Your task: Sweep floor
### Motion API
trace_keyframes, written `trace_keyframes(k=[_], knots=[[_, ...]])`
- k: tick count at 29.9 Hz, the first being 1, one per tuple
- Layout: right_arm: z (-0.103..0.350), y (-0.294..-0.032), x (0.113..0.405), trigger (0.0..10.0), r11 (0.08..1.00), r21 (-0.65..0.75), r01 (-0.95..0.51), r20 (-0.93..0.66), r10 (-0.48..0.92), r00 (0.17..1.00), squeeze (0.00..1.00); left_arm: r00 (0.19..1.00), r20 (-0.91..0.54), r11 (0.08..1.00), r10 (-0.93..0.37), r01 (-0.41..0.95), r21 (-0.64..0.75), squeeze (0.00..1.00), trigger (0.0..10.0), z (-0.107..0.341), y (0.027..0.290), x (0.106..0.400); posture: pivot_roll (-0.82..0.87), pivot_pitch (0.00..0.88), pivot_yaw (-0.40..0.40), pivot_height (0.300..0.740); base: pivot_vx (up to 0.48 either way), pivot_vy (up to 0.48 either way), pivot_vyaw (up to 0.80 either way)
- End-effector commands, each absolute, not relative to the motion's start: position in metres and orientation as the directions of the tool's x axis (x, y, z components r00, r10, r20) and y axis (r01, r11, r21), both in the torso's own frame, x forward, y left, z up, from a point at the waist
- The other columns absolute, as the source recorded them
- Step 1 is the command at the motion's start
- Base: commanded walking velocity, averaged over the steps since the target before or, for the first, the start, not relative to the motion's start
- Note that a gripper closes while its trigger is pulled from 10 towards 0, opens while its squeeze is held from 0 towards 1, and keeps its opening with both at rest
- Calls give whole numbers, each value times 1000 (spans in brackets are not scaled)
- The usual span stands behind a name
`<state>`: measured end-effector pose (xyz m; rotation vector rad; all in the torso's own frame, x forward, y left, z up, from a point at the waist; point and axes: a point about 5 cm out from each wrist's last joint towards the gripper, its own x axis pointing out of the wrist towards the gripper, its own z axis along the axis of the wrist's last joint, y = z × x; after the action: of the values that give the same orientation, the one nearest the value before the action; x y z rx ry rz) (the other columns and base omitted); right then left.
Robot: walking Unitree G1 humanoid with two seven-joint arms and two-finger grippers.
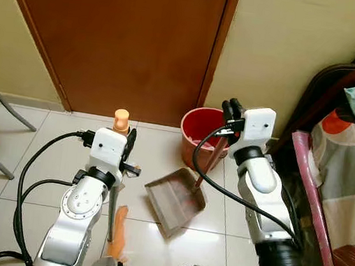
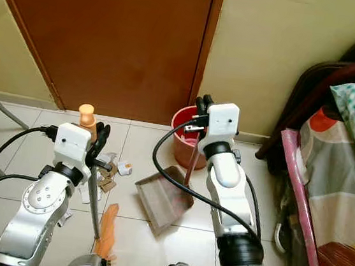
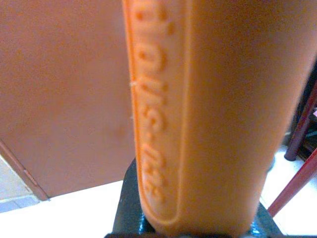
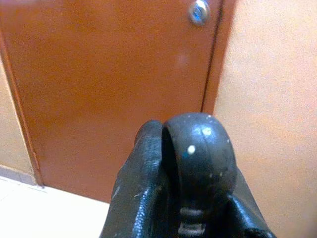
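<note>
- While gripping the orange broom (image 2: 87, 119) handle at lower left, the left claw (image 2: 100, 138) is clamping it upright.
- Right claw (image 2: 201, 105) is closing on the dustpan (image 2: 160, 198) handle, centre frame, beside the red bucket (image 2: 180, 120).
- Paper scraps (image 2: 110, 170) are lying on the floor (image 2: 143, 148) between them.

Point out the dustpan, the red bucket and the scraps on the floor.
dustpan (image 2: 160, 201), right eye view, middle of its flat tray.
red bucket (image 1: 195, 125), left eye view, its inner wall near the rim.
scraps (image 2: 109, 173), right eye view, middle of the litter pile.
</note>
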<state>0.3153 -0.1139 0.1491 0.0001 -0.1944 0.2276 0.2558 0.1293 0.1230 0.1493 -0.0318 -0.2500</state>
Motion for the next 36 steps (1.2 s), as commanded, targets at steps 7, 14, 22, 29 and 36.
trace_keyframes(k=[7,14,22,29,36], knots=[[127,-144,310,10000,976,204,-70,61,59,996,0,941,18,931,-337,330,156,0,10000,123,117,252,17,133,-15,740,0,0,0],[114,-164,310,10000,991,131,14,-11,-13,1000,0,948,115,930,-296,259,260,0,10000,138,123,257,17,132,-15,740,0,0,0],[105,-193,307,10000,971,105,215,-79,-208,975,0,945,139,925,-296,246,291,0,10000,142,124,258,20,134,-23,740,0,0,0],[101,-215,298,10000,947,115,299,-121,-285,951,0,948,139,927,-288,239,289,0,10000,140,125,257,18,136,-31,740,0,0,0],[84,-238,261,10000,906,115,407,-253,-370,894,0,953,120,931,-279,238,276,0,10000,136,128,256,-3,140,-33,740,0,0,0]])
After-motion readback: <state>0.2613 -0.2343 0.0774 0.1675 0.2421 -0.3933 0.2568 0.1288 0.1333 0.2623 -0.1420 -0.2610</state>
